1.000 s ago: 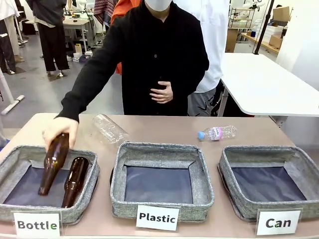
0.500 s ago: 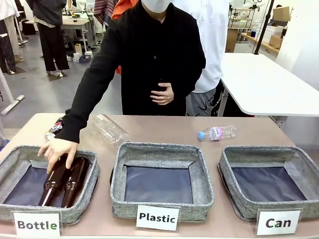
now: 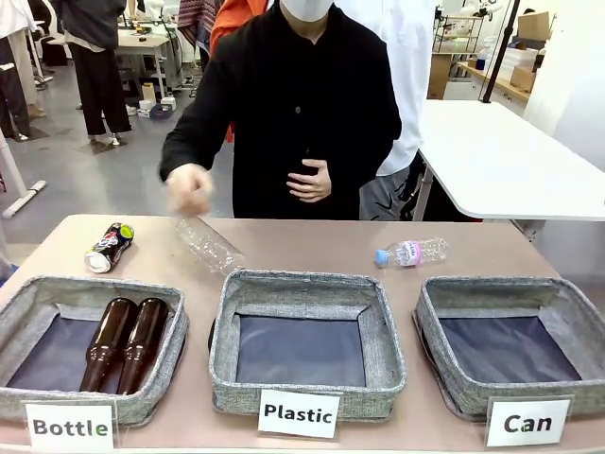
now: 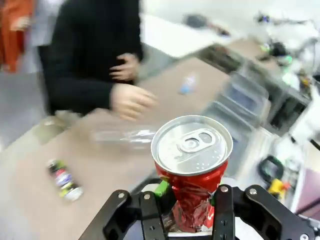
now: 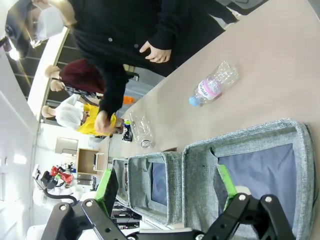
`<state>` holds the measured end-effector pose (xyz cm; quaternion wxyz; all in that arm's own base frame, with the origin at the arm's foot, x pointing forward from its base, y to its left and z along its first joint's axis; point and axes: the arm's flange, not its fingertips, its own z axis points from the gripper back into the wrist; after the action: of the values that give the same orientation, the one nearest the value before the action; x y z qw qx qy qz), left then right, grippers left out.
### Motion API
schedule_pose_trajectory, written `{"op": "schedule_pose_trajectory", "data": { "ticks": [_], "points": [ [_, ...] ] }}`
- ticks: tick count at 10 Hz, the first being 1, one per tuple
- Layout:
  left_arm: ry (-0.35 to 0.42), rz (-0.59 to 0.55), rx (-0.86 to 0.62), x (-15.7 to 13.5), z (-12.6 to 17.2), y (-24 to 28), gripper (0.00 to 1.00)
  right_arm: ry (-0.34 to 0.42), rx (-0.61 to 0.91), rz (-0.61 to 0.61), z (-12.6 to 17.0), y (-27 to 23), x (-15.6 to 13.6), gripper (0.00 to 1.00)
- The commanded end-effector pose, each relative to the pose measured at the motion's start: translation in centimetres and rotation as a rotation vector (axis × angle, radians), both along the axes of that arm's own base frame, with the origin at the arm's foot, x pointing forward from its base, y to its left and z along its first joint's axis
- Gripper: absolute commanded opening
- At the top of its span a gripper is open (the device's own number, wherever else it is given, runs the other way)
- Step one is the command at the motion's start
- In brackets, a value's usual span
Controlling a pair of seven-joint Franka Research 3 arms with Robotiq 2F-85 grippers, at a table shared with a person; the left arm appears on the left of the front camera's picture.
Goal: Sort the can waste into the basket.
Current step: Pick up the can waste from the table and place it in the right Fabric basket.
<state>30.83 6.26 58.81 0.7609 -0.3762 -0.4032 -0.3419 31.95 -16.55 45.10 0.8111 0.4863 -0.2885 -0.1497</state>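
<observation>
A crushed red can [image 4: 192, 165] with a silver top stands upright between the fingers of my left gripper [image 4: 186, 206], which is shut on it. A black printed can [image 3: 109, 248] lies on its side on the far left of the table, also seen as the black can [image 4: 64, 180] below the left wrist. The grey "Can" basket [image 3: 444, 301] sits at the front right behind its white card [image 3: 527, 423], with nothing inside. My right gripper [image 5: 165, 186] hangs open beside that basket [image 5: 240, 137].
A "Bottle" bin [image 3: 28, 303] holds two brown bottles [image 3: 125, 342]. The "Plastic" bin [image 3: 302, 284] stands in the middle. A clear bottle [image 3: 210, 246] and a small pink-labelled bottle [image 3: 411, 253] lie beyond the bins. The person's hand [image 3: 189, 189] hovers over the far left.
The person laid the second brown bottle flat in the "Bottle" bin, then lifted the hand up and back. The black can now shows on the table.
</observation>
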Motion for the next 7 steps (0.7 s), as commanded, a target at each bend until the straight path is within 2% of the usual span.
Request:
{"op": "schedule_pose_trajectory", "data": {
  "ticks": [1,2,4,5,6,7],
  "points": [
    [0.111,-0.335,0.012,4.0,-0.2,-7.5,0.0,-0.039,0.014,0.0,-0.1,-0.1,0.3,1.0],
    [0.169,-0.45,0.055,5.9,-1.1,-12.5,0.0,-0.039,0.014,0.0,-0.1,-0.1,0.3,1.0],
    [0.255,-0.551,0.109,9.4,-3.9,-21.3,0.0,-0.039,0.014,0.0,-0.1,-0.1,0.3,1.0],
    [0.316,-0.64,0.121,11.1,-5.6,-25.5,0.0,-0.039,0.014,0.0,-0.1,-0.1,0.3,1.0],
    [0.411,-0.767,0.132,12.0,-6.6,-27.2,0.03,-0.039,0.014,0.0,-0.1,-0.1,0.3,1.0],
    [0.267,-0.608,0.084,7.7,-6.2,-25.0,0.03,-0.039,0.014,0.0,-0.1,-0.1,0.3,1.0]
  ]
}}
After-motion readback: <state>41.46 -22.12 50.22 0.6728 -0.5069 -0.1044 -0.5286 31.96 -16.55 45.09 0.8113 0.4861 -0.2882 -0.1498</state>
